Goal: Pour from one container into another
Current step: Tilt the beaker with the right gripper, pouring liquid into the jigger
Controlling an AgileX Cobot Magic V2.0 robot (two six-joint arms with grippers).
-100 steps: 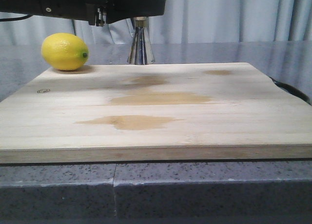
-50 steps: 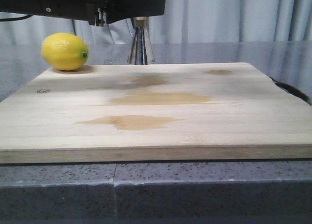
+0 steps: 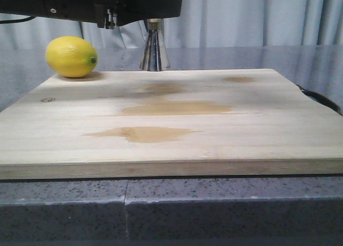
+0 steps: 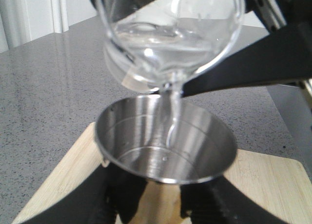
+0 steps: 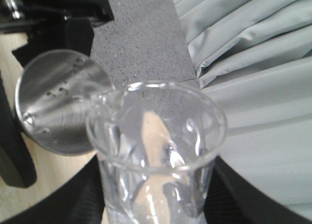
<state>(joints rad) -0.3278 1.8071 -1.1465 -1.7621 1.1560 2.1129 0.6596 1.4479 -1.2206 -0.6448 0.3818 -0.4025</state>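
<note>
Front view | lemon [image 3: 71, 56] left of jigger [image 3: 155, 52] on board [image 3: 171, 123] | left hand [image 4: 151, 204] clamps jigger | right hand clamps beaker [image 5: 156, 155]

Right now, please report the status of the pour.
Left jaws shut on jigger, right jaws shut on beaker. Beaker tilted, thin stream falling into jigger. Lemon off to the side, nothing in the way.

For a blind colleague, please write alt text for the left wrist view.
A small clear glass beaker, tilted, pours a thin stream of clear liquid into the open cup of a shiny steel jigger directly below it. The jigger is gripped by the black left gripper above a pale wooden board on a grey speckled counter.
</note>
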